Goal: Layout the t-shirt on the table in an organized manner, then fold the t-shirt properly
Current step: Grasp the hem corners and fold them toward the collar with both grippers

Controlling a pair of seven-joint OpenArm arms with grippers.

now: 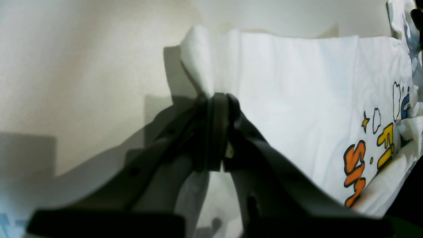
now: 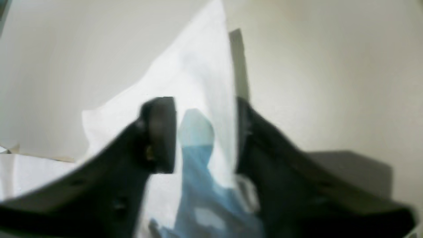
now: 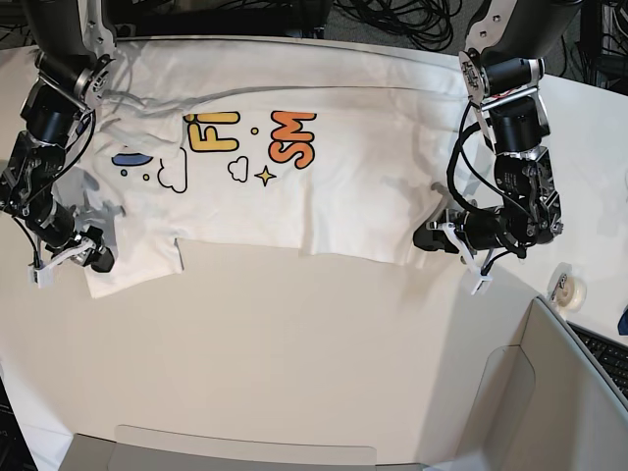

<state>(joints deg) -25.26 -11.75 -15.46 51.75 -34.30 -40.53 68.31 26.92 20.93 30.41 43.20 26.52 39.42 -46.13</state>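
Observation:
The white t-shirt [image 3: 324,196] lies spread across the far half of the table [image 3: 294,343], print side up, with yellow and orange letters showing. At the shirt's lower right corner, my left gripper [image 3: 422,238] is shut on a bunched fold of white cloth. In the left wrist view this gripper [image 1: 216,99] pinches the shirt [image 1: 297,99] just above the table [image 1: 66,66]. My right gripper [image 3: 98,257] is at the shirt's lower left corner. In the blurred right wrist view its jaws [image 2: 201,135] stand apart, with the shirt's edge [image 2: 198,72] between them.
A roll of tape [image 3: 565,287] lies near the table's right edge. A grey panel [image 3: 559,392] with a keyboard [image 3: 603,353] stands at the lower right. Cables [image 3: 392,15] hang behind the far edge. Another grey panel [image 3: 245,456] borders the front.

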